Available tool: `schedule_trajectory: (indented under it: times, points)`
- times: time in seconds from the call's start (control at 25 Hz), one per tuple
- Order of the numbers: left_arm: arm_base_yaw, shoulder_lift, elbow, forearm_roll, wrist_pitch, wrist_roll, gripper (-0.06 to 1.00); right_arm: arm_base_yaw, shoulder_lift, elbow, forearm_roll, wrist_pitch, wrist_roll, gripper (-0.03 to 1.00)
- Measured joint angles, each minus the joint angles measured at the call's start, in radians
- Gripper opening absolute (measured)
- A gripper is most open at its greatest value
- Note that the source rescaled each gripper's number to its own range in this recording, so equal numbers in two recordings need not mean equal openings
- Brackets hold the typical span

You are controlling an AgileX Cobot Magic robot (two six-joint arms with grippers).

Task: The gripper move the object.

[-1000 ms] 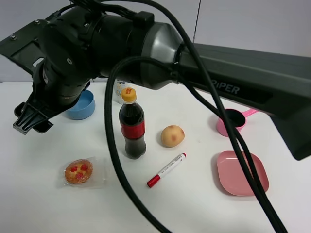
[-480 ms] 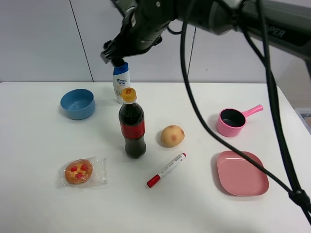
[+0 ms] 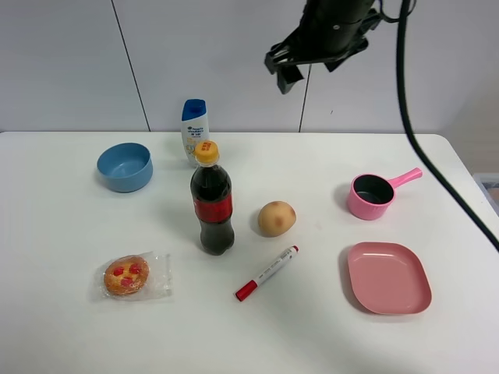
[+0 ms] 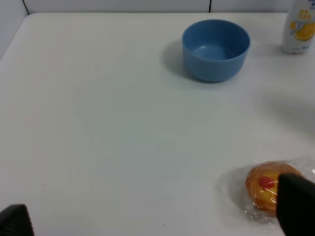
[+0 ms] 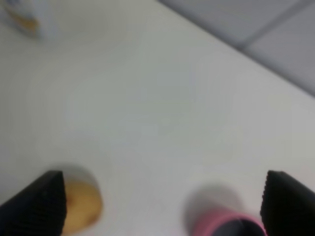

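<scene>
Two grippers, the left spread wide, the right partly open, both holding nothing. The right gripper (image 3: 287,68) hangs high above the far edge of the table (image 3: 70,234). The left gripper (image 4: 155,216) shows only in its wrist view, one fingertip (image 4: 297,204) overlapping the wrapped pastry (image 3: 127,276). The pastry lies at the table's front left, in front of a blue bowl (image 3: 125,166) and well apart from a cola bottle (image 3: 212,201) (red label, print too small to read). A white bottle (image 3: 193,128) behind is equally illegible.
</scene>
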Motion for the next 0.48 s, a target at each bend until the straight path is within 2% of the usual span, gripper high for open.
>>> schedule_trajectory:
  times: [0.16, 0.48]
  points:
    - [0.000, 0.000, 0.000, 0.000, 0.000, 0.000, 1.00, -0.085, -0.043, 0.001, 0.000, 0.025, -0.049, 0.61]
    - [0.000, 0.000, 0.000, 0.000, 0.000, 0.000, 1.00, -0.272, -0.151, 0.042, 0.000, 0.032, -0.071, 0.61]
